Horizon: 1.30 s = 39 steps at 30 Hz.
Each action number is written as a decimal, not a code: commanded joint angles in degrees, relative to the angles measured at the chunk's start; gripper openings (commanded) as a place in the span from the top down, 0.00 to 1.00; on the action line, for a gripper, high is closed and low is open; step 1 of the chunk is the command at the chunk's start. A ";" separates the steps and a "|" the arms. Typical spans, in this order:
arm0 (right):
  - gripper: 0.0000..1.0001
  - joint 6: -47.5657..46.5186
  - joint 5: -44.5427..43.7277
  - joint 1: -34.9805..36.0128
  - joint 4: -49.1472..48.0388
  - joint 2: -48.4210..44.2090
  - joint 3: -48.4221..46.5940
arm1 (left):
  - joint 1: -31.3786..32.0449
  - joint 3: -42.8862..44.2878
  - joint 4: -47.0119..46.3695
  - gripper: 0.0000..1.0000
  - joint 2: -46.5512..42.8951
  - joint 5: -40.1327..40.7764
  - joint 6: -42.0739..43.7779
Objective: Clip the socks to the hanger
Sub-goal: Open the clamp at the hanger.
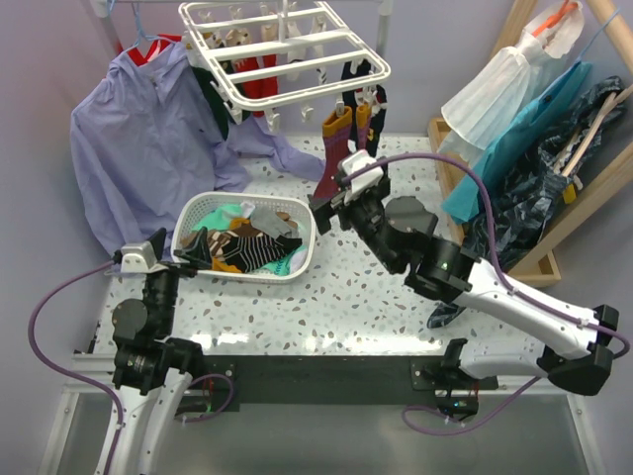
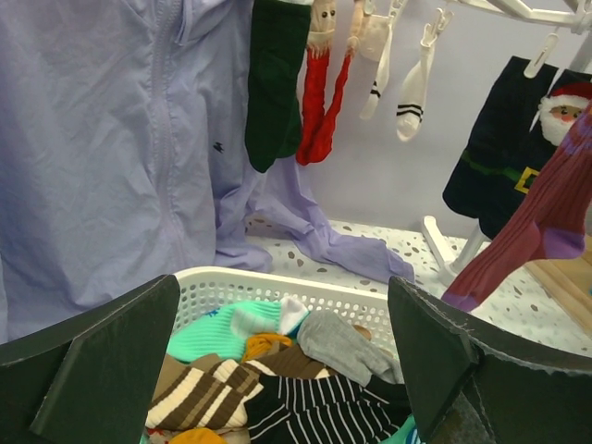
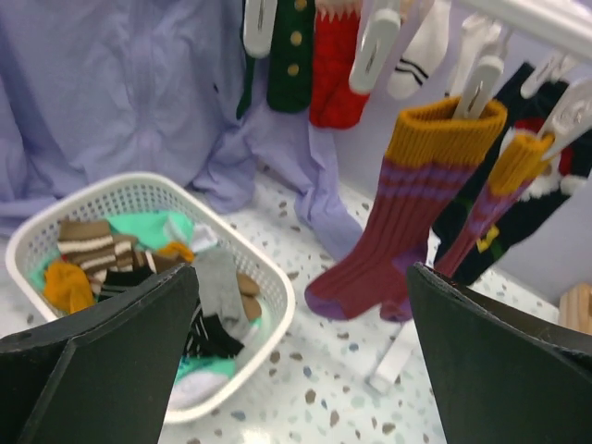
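The white hanger point(image 1: 287, 49) of bars and clips hangs at the back centre. A maroon sock with an orange cuff point(image 3: 407, 213) is clipped to it, beside green, red and white socks point(image 2: 314, 83). Loose socks fill the basket: brown-cream striped point(image 2: 199, 398), black-white striped point(image 2: 324, 407), teal point(image 2: 217, 328) and grey point(image 2: 342, 344). My left gripper point(image 2: 282, 305) is open and empty at the basket's left end point(image 1: 183, 262). My right gripper point(image 3: 303, 277) point(image 1: 324, 213) is open and empty above the table between the basket and the maroon sock.
The white slotted basket point(image 1: 297, 267) sits left of centre on the speckled table. A large lavender shirt point(image 1: 148, 139) hangs at the back left and drapes onto the table. Clothes on a wooden rack point(image 1: 534, 148) crowd the right. A white plastic piece point(image 3: 393, 361) lies under the maroon sock.
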State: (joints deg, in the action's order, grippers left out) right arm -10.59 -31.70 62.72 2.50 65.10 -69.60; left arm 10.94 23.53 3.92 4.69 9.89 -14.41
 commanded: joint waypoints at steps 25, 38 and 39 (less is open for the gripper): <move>0.32 13.58 25.11 -19.83 4.27 21.29 -32.70 | 0.92 18.04 -7.95 0.00 39.59 -34.50 -6.06; 0.47 16.39 21.60 -20.71 1.63 23.76 -31.91 | 7.95 21.73 -30.19 0.00 49.80 -29.58 -7.56; 0.48 16.48 21.60 -20.79 1.45 23.84 -31.82 | 8.57 21.82 -32.29 0.00 50.33 -29.23 -7.38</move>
State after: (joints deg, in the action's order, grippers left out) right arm 4.12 -8.45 42.30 6.83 88.97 -99.68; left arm 17.41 42.19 -17.61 53.08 -21.54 -21.96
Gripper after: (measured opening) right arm 0.542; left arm 0.997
